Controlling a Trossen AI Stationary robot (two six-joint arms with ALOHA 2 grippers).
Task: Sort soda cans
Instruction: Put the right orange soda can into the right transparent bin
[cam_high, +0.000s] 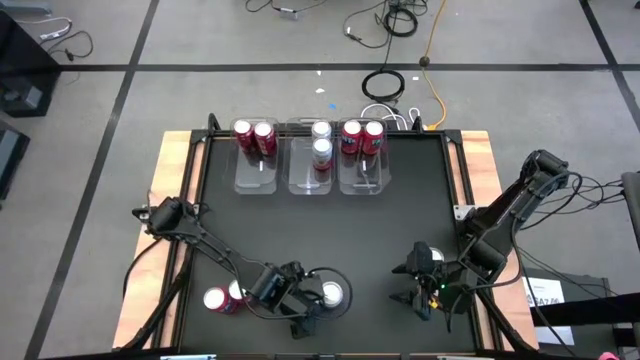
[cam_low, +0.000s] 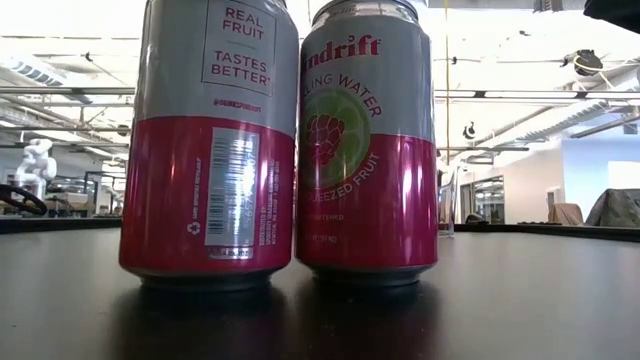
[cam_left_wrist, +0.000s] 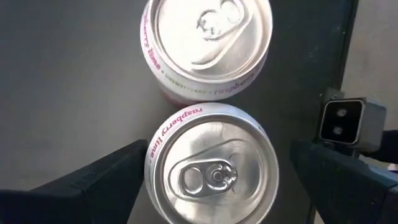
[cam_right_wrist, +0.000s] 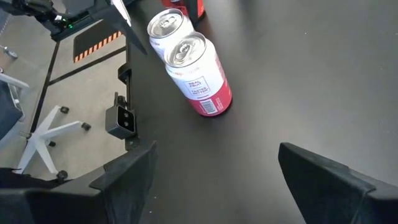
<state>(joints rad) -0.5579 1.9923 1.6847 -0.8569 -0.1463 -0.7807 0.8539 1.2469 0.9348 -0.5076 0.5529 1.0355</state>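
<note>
At the near left edge of the black table (cam_high: 330, 215), two red cans (cam_high: 222, 298) are seen standing just left of the left gripper (cam_high: 318, 303). That gripper is held over a pair of raspberry-lime cans (cam_left_wrist: 211, 163), its jaws spread wide on either side of the nearer can without touching it. "raspberry lime" is read around both silver rims (the tabs are unopened). On the same two cans, seen from table height, "REAL FRUIT TASTES BETTER" (cam_low: 237, 45) and a barcode are printed on one, and "LING WATER" with part of a brand name on the other (cam_low: 368, 140); the bodies are silver above and red below, and the two stand touching.

At the table's far edge, three clear bins (cam_high: 311, 165) are lined up: two red cans (cam_high: 254, 137) in the left one, two silver cans (cam_high: 321, 142) in the middle, two red cans (cam_high: 362, 137) in the right.

Near the table's right front corner, the right gripper (cam_high: 424, 292) is held with its jaws wide apart and empty.
</note>
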